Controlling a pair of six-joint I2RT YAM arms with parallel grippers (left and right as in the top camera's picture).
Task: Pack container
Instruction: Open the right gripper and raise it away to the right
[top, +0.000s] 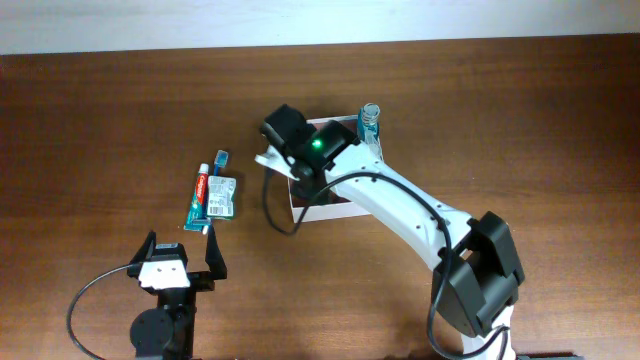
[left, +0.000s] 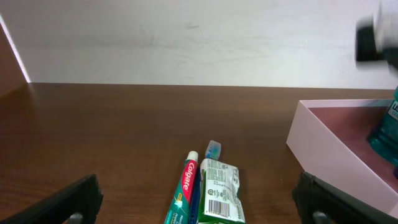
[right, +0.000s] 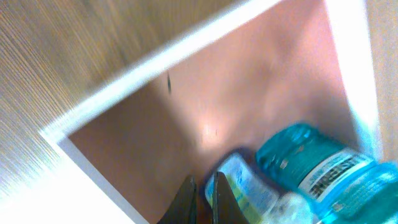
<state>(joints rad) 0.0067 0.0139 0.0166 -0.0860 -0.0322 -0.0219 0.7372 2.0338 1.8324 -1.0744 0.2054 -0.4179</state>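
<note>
Container (top: 318, 211) mostly hidden overhead, wrist shows bottle (right: 317, 168) inside

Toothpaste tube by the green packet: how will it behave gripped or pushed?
The toothpaste tube looks soft-walled, so it would probably dent under a squeeze. It lies flat close beside the green packet, so a sideways push likely shifts both.
</note>
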